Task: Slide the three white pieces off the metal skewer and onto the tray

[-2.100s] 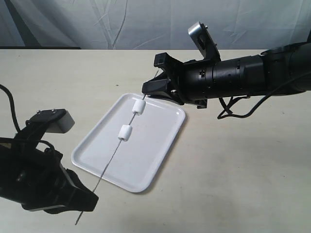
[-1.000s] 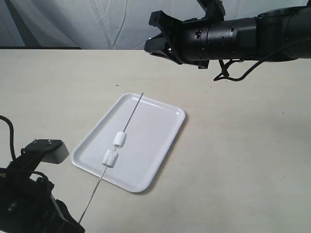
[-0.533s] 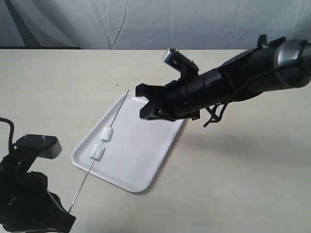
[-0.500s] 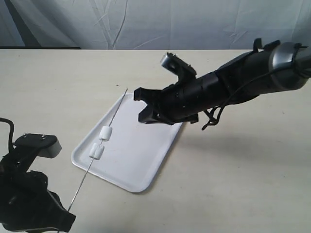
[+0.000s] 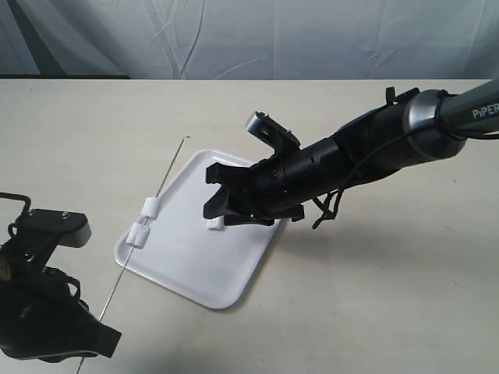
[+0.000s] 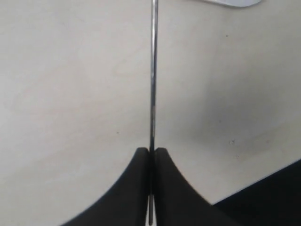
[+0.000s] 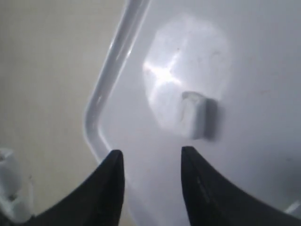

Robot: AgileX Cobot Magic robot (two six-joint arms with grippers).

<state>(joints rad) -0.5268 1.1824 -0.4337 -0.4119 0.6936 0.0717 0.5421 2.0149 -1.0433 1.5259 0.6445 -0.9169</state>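
The thin metal skewer (image 5: 160,191) slants over the white tray's (image 5: 234,269) left rim. Its lower end is pinched in my left gripper (image 5: 87,349), whose jaws are shut on the rod (image 6: 152,94) in the left wrist view. Two white pieces (image 5: 150,207) (image 5: 139,234) sit on the skewer near the tray's left edge. A third white piece (image 5: 216,224) lies loose on the tray. My right gripper (image 5: 210,195) hangs open low over the tray, with that piece (image 7: 195,115) just beyond its fingertips (image 7: 115,157) and nothing between them.
The beige tabletop (image 5: 374,296) surrounds the tray. The right arm (image 5: 366,152) stretches across the tray's far side. A blurred white piece (image 7: 9,188) shows outside the tray rim (image 7: 117,52) in the right wrist view.
The skewer has swung left with its two pieces, from mid-tray to the left rim. My right gripper has come down low over the tray, where a loose white piece now shows.
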